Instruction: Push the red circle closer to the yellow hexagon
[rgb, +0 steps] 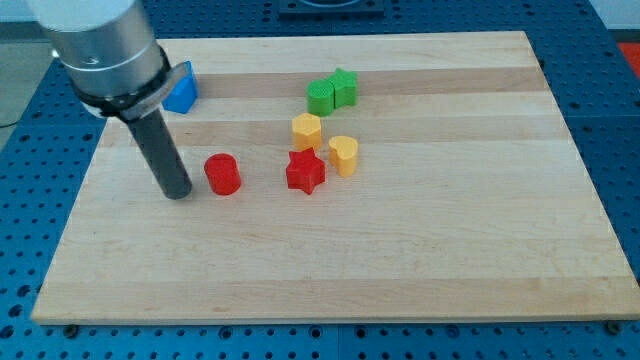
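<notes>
Camera view: my tip (177, 193) rests just left of the red circle (223, 174); no jaws, only a rod.
Seven blocks on the bench (400, 260): two red, two yellow, two green, one blue. The yellow hexagon (306, 131) sits up-right of the circle, apart.

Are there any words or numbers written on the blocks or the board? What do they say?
None: I can read no words, numbers, labels or signs in this view.
The red circle, yellow hexagon, red star, yellow heart, two green blocks and blue block have plain faces.
The wooden board is bare wood.
My tip, left of the red circle, carries no marking.
</notes>
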